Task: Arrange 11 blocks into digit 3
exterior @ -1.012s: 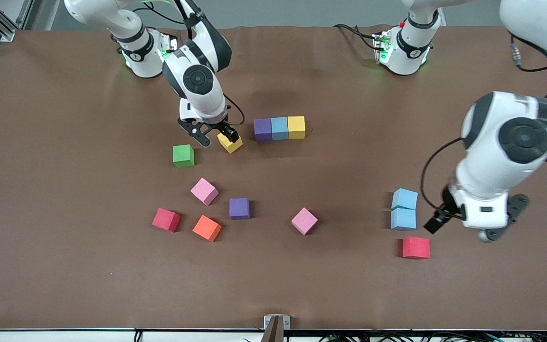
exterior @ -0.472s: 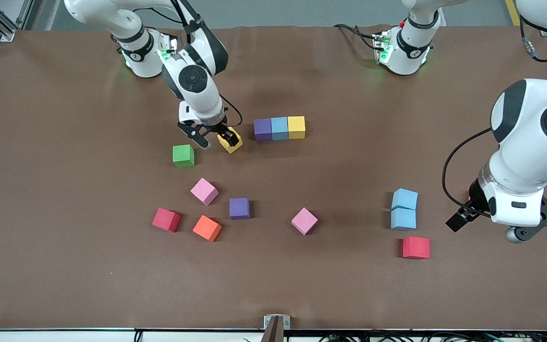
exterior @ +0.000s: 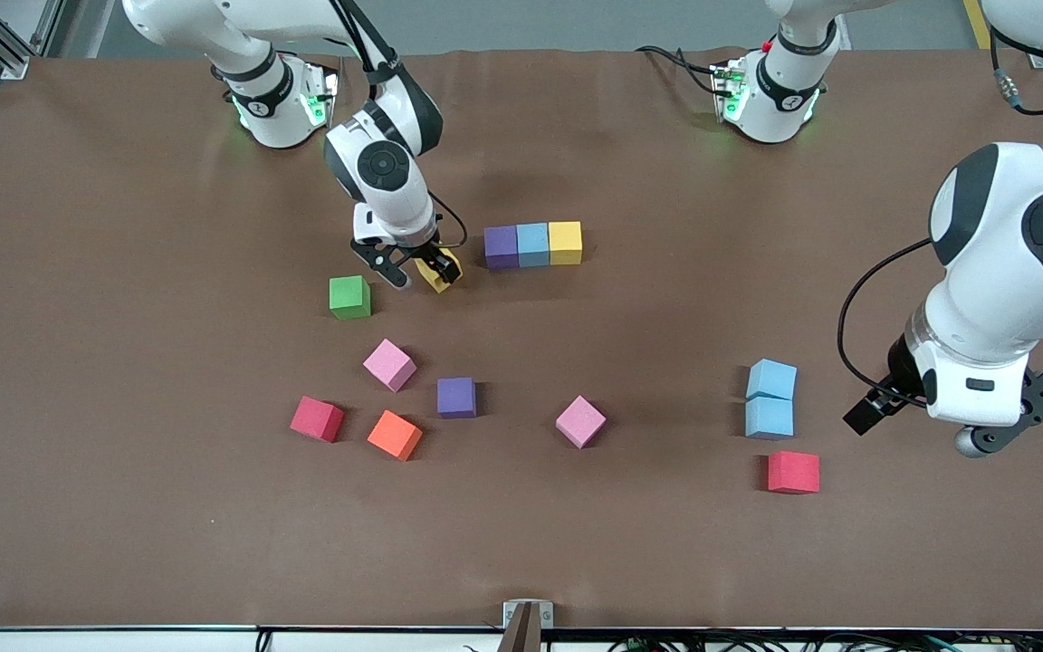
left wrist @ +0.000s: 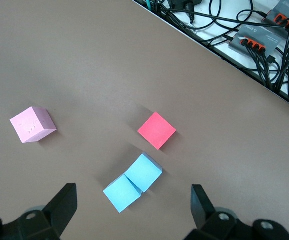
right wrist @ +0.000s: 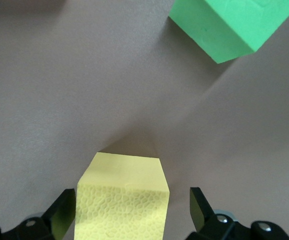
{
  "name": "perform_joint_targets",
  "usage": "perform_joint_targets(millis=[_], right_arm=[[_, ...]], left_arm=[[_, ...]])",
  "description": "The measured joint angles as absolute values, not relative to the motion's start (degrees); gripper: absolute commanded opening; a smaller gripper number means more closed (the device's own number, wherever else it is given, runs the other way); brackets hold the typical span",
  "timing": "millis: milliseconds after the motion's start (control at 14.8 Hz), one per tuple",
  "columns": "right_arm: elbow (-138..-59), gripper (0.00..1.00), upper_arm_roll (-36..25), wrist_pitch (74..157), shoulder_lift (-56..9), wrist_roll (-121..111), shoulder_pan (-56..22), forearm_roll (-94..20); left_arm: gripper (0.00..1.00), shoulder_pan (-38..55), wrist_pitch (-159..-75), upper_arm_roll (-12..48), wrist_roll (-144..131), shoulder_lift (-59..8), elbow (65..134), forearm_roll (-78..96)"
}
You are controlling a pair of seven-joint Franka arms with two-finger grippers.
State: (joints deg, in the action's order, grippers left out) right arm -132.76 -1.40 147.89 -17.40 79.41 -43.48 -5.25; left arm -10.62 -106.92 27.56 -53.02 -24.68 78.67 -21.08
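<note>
right gripper: (exterior: 415, 270) low over the loose yellow block (exterior: 443, 274), fingers apart on either side of it, no squeeze visible
yellow block: on the bench (exterior: 123, 507), between the green cube (exterior: 349, 296) and the row
row: purple (exterior: 501, 246), light blue (exterior: 532, 244), yellow (exterior: 565, 242) touching in a line, toward the robots' bases
left gripper: (left wrist: 134, 207) fingers wide apart, holding nothing, up over the bench by the two blue blocks, waiting
blue pair: (exterior: 770, 397) two light blue blocks touching, red block (exterior: 793, 472) just nearer the camera
loose blocks: pink (exterior: 389, 364), purple (exterior: 456, 397), red (exterior: 317, 418), pink (exterior: 580, 421) scattered mid-bench
orange cube: (exterior: 395, 435) between that red block and that purple block
</note>
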Motion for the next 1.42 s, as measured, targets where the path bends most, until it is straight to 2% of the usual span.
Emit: perform_joint_targets(millis=[67, 135, 270, 337, 405, 945, 1282, 1417], right_arm=[[-132.8, 0.83, -1.4, 148.3, -17.7, 79.7, -43.5, -5.3], [-132.8, 0.7, -1.4, 148.5, -18.0, 79.8, -43.5, -5.3], [-132.8, 0.31, -1.3, 148.8, -18.3, 80.1, -43.6, -5.3], [-132.7, 0.15, -1.3, 148.9, -18.3, 80.3, -43.6, -5.3], [-132.6, 0.04, -1.3, 148.9, -18.3, 80.4, -43.6, -5.3], [-129.1, 0.01, -1.1, 147.5, -18.3, 69.9, -44.6, -5.2], [-119.3, 0.01, -1.6, 135.5, -18.2, 56.7, -44.0, -5.2], [-116.0, 0.01, -1.7, 133.4, -18.2, 50.3, -43.5, -5.2]], left_arm=[[1.0, -10.6, -106.9, 27.6, -53.0, -24.7, 78.7, -21.1], [1.0, -10.6, -106.9, 27.6, -53.0, -24.7, 78.7, -21.1], [1.0, -10.6, -106.9, 27.6, -53.0, -24.7, 78.7, -21.1], [1.0, -10.7, -106.9, 27.6, -53.0, -24.7, 78.7, -21.1], [1.0, -10.7, -106.9, 27.6, -53.0, -24.7, 78.7, -21.1], [1.0, -10.8, -106.9, 27.5, -52.8, -24.7, 78.7, -21.1], [1.0, -10.8, -106.9, 27.5, -52.7, -24.7, 78.7, -21.1], [1.0, -10.8, -106.9, 27.5, -52.6, -24.7, 78.7, -21.1]])
